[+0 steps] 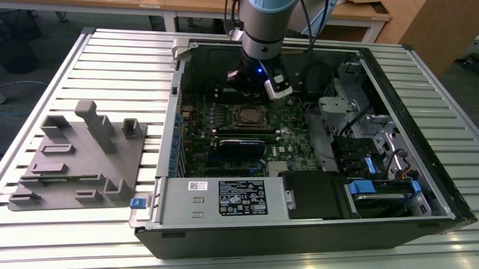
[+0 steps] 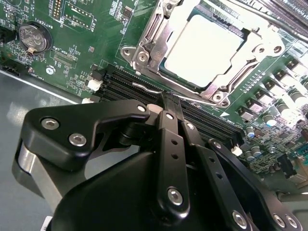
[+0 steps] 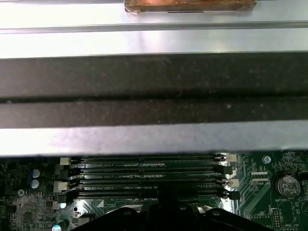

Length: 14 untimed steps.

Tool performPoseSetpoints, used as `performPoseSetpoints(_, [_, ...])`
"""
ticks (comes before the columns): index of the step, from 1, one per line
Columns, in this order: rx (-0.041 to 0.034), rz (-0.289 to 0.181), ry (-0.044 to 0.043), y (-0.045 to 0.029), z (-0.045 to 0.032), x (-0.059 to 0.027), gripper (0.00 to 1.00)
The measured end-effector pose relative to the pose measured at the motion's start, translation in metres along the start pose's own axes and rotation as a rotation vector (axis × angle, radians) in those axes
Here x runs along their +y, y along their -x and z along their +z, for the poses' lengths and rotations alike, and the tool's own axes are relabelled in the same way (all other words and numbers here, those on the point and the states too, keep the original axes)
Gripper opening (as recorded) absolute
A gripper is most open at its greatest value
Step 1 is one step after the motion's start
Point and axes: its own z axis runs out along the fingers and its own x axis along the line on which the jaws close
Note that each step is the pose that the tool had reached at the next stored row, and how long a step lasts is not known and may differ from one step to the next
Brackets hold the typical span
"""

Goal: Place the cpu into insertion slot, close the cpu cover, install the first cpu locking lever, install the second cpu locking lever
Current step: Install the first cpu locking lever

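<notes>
On a slatted aluminium table [image 1: 112, 61] lies an open black computer case [image 1: 438, 185]. The dull silver square cpu [image 2: 202, 48] sits in the shiny-rimmed insertion slot [image 2: 215, 95], with the silvery frame cpu cover [image 2: 150, 34] down. The gripper [image 2: 172, 98], jaws together and empty, meets a thin wire lever [image 2: 146, 87]. This is likely lever locking, which calls for steady downward pressure.

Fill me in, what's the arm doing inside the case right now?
The arm reaches into the open computer case, over the green motherboard. The cpu lies under the lowered cpu cover. In the second wrist view the gripper, fingers together, has its tips at the memory slots beside that cover, close to a thin wire lever; contact is unclear.
</notes>
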Motion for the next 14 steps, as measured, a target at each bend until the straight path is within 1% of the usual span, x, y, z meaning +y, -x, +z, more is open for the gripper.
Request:
performPoseSetpoints(4, [0.0001, 0.0, -0.0008, 0.001, 0.0009, -0.0006, 0.11])
performPoseSetpoints(14, [-0.0002, 0.0, -0.0085, 0.0014, 0.0015, -0.0005, 0.11])
